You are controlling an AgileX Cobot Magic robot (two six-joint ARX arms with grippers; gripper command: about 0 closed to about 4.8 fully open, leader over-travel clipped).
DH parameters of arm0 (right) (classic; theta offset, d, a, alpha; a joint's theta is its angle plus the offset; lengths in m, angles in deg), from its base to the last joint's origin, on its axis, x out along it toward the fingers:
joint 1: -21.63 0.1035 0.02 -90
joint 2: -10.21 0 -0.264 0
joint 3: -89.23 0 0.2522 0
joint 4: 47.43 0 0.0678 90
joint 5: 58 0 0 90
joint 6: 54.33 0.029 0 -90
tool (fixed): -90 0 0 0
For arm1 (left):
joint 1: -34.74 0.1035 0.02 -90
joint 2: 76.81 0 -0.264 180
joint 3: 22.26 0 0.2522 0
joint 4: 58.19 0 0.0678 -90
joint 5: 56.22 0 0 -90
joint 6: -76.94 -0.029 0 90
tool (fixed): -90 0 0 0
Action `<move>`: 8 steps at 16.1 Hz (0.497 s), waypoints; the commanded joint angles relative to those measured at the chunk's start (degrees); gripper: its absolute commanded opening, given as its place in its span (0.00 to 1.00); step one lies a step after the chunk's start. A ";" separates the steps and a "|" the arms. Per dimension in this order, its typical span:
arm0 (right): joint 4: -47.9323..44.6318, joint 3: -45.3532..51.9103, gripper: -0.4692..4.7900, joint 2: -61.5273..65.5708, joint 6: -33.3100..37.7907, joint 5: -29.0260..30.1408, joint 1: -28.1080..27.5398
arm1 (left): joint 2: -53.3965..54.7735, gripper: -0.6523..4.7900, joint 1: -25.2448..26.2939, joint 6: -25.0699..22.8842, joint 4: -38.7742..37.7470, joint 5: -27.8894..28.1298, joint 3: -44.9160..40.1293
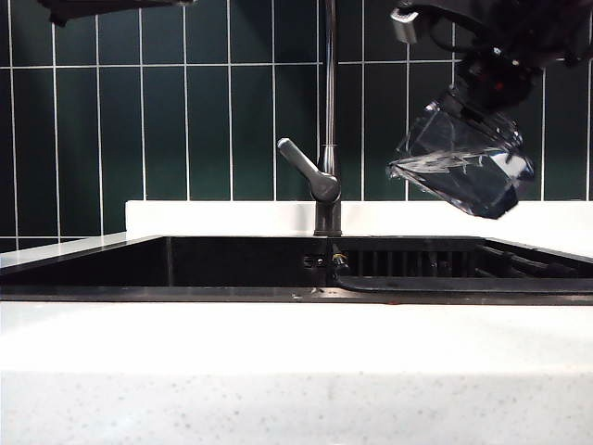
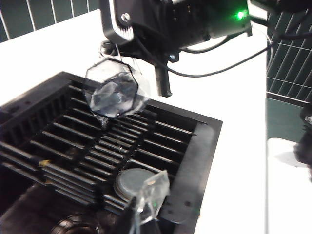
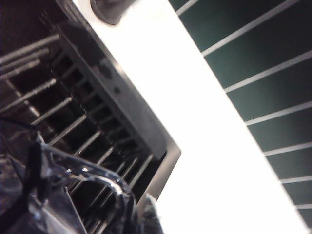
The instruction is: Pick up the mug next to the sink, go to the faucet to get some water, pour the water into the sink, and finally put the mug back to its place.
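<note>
You won't find any readable text, label, brand, number or sign in these views: nothing on the mug (image 1: 460, 167), the faucet (image 1: 328, 111), the sink (image 1: 232, 264) or the wall tiles (image 1: 120, 111).

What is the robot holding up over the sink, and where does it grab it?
The right tool holds the clear mug by its upper end, tipped over the sink. The left tool is shut and holds nothing.

Black right arm (image 2: 161, 19), green indicator light (image 2: 239, 15), trailing black cables (image 2: 219, 68)
</note>
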 commanded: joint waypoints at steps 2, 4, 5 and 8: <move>-2.69 -0.72 0.08 -0.63 -3.13 -3.39 2.51 | -4.39 0.11 -0.26 0.22 1.49 5.64 -4.13; -2.54 -0.72 0.08 -0.63 -4.09 -4.46 3.15 | -8.87 0.11 -0.26 0.87 1.60 7.32 -7.28; -2.49 -0.72 0.08 -0.61 -5.86 -5.20 3.15 | -11.82 0.11 -0.24 2.36 2.67 7.54 -9.25; -2.29 -0.70 0.08 -0.61 -7.82 -6.10 3.15 | -17.11 0.11 -0.26 4.28 4.15 7.98 -12.90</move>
